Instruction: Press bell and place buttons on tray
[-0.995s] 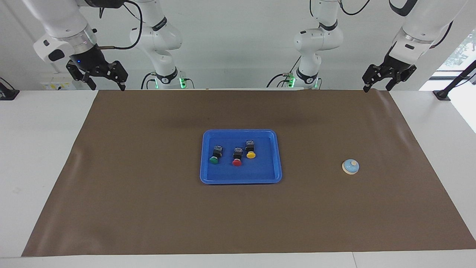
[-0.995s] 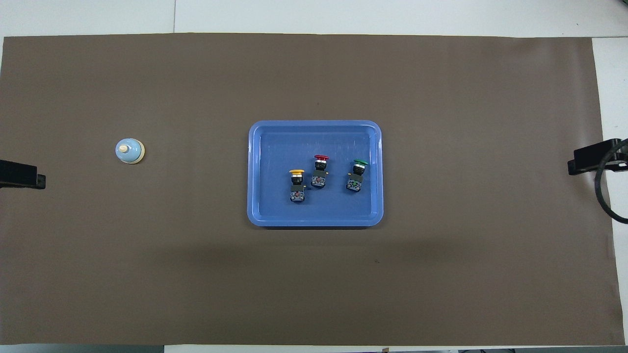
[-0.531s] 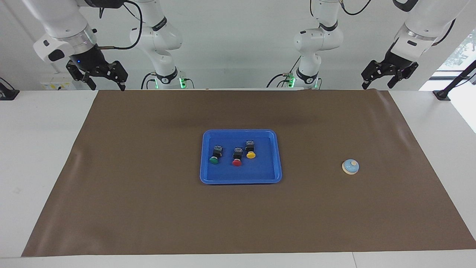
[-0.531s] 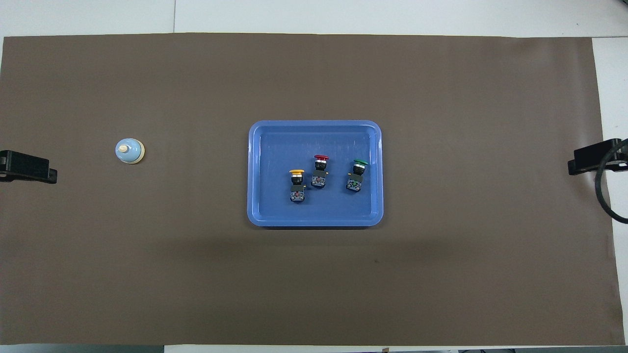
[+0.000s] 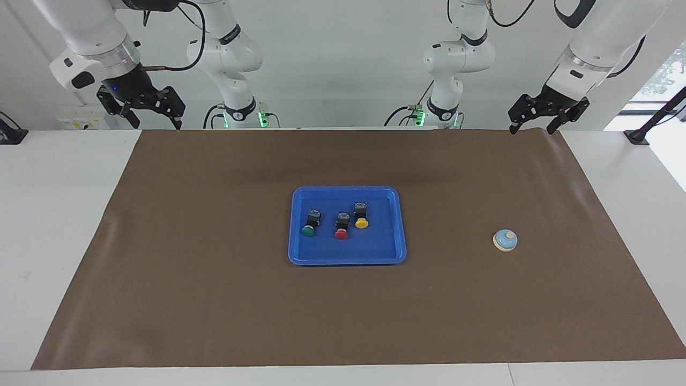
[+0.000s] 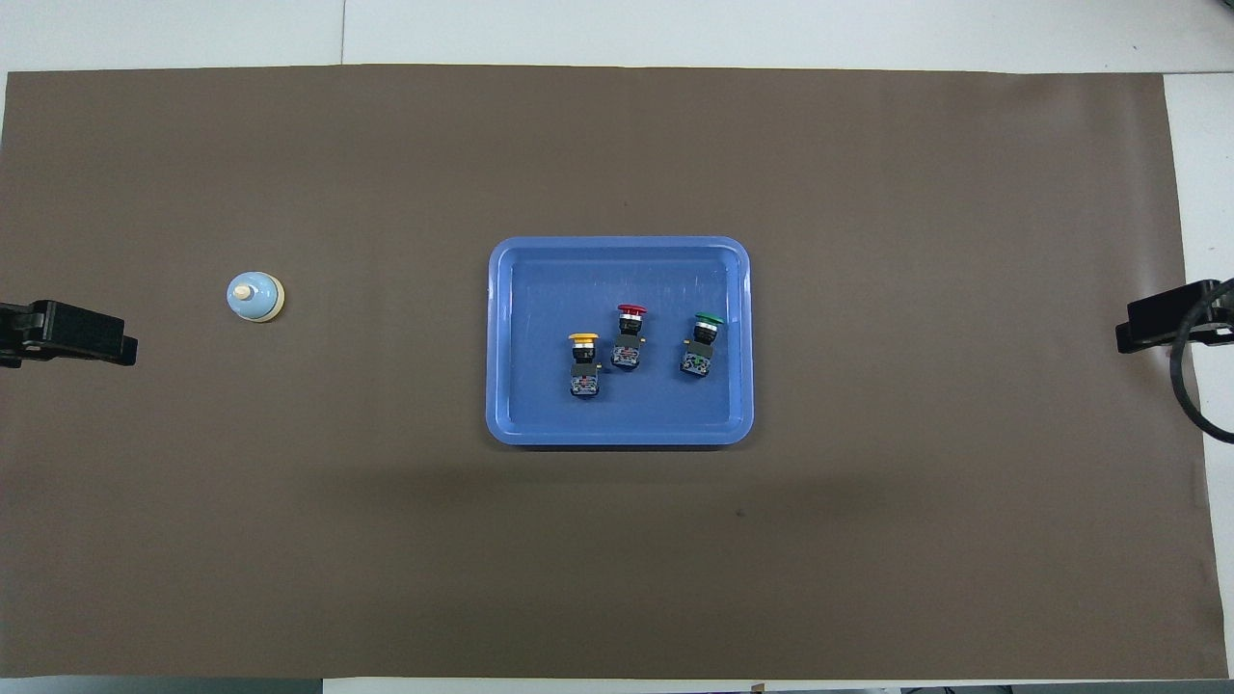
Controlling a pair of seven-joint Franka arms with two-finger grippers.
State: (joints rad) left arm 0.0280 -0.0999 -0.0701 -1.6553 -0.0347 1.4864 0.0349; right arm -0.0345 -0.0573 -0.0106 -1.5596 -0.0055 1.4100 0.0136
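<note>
Big brown mat point(image 5: 214, 300) w/ a shallow bright-blue plastic tray point(image 5: 399, 225) mid-table, green/red/yellow mushroom-cap buttons point(image 5: 341, 225) in it. Small light-blue dome bell point(image 5: 505, 240) sits toward the left arm's end. Left gripper point(image 5: 530, 128) & right gripper point(image 5: 155, 124) both up, jaws wide, empty, well apart from everything.

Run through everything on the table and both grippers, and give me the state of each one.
green button: lying in the tray
red button: lying in the tray
yellow button: lying in the tray
tray: flat on the brown mat
bell: upright, untouched
left gripper: open, empty, raised
right gripper: open, empty, raised
</note>
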